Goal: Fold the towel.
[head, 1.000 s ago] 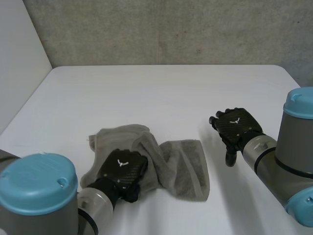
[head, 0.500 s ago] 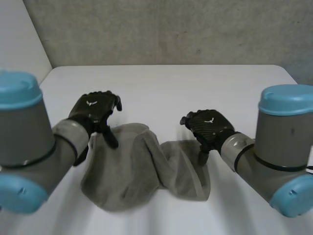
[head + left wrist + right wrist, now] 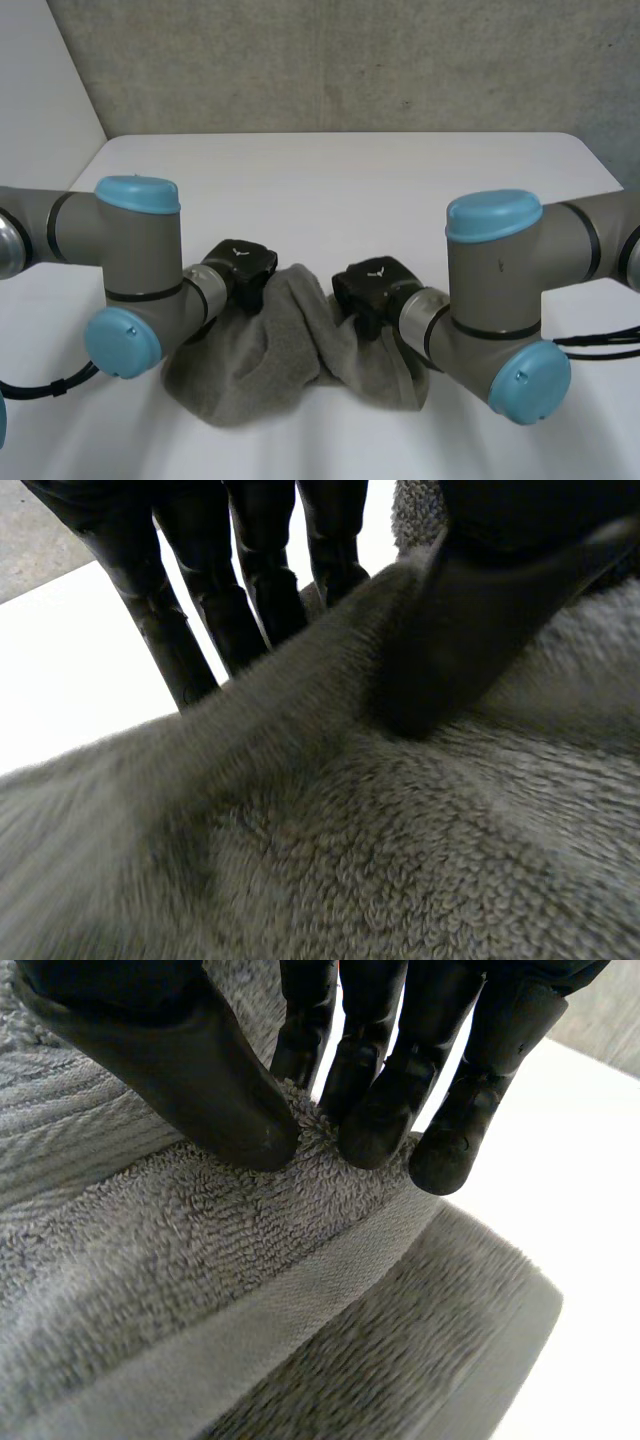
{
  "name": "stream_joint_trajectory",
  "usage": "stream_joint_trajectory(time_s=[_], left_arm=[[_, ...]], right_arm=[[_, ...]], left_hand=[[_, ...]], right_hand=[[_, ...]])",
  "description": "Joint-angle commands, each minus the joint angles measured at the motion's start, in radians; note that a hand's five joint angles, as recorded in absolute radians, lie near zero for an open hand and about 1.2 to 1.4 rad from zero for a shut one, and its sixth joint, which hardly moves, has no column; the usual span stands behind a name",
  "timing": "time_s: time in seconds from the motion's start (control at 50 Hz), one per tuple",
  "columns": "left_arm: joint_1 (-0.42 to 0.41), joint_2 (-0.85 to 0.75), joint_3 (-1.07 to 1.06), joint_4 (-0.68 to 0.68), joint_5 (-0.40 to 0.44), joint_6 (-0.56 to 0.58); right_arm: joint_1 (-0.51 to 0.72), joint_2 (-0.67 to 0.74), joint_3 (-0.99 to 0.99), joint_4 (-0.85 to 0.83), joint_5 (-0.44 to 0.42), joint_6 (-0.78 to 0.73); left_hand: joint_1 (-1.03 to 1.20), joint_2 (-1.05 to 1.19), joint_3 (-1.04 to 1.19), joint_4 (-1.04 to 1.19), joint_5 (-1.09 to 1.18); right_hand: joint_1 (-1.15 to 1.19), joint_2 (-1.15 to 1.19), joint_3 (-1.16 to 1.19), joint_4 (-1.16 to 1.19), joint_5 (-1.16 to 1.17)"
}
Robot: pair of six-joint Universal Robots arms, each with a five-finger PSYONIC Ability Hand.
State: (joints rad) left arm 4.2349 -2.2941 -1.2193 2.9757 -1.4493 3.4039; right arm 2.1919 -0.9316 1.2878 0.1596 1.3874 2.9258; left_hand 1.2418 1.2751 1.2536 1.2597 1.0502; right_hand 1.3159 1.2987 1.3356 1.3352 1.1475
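The fingers [image 3: 365, 1110] and thumb [image 3: 200, 1090] of the right hand [image 3: 372, 288] are clamped on a crumpled grey terry towel [image 3: 265, 365] just beside its flat woven hem, at the far edge of its right part. The left hand [image 3: 240, 268] pinches a raised fold at the far left edge, fingers on one side, thumb on the other. The towel lies bunched on the white bench [image 3: 350, 180], towards its near side

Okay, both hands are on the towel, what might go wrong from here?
The right hand pinches only a thin ridge of the grey towel beside its hem band, so it may slip out when lifted.
The left hand grips a raised fold, not a flat corner, and the towel lies bunched, so creases could get folded in.
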Motion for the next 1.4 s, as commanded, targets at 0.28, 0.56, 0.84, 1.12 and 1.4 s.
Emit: stream_joint_trajectory(time_s=[0.28,0.56,0.84,1.12,1.4], left_arm=[[0.025,0.070,0.707,0.074,-0.232,-0.049],[0.186,0.306,0.296,0.252,-0.226,-0.356],[0.263,0.369,-0.492,0.551,0.038,-0.353],[0.396,0.389,-0.559,0.465,0.044,-0.190],[0.392,0.625,-0.767,0.342,0.170,-0.163]], right_arm=[[-0.032,0.001,-0.764,-0.158,0.224,-0.136],[-0.133,-0.150,-0.503,-0.109,0.011,-0.115],[-0.156,-0.176,0.212,-0.277,-0.116,-0.304],[-0.241,-0.257,0.309,-0.232,-0.116,-0.396],[-0.382,-0.404,0.409,0.067,-0.195,-0.605]], left_hand=[[0.154,0.121,0.143,0.137,0.171],[0.154,0.121,0.143,0.137,0.171],[-0.203,-0.236,-0.215,-0.221,-0.186],[-0.195,-0.228,-0.206,-0.212,-0.177],[-0.209,-0.242,-0.221,-0.227,-0.192]], right_hand=[[0.080,0.098,0.061,0.061,0.074],[0.080,0.098,0.061,0.061,0.074],[0.080,0.098,0.061,0.061,0.074],[0.080,0.098,0.061,0.061,0.074],[0.080,0.098,0.061,0.061,0.074]])
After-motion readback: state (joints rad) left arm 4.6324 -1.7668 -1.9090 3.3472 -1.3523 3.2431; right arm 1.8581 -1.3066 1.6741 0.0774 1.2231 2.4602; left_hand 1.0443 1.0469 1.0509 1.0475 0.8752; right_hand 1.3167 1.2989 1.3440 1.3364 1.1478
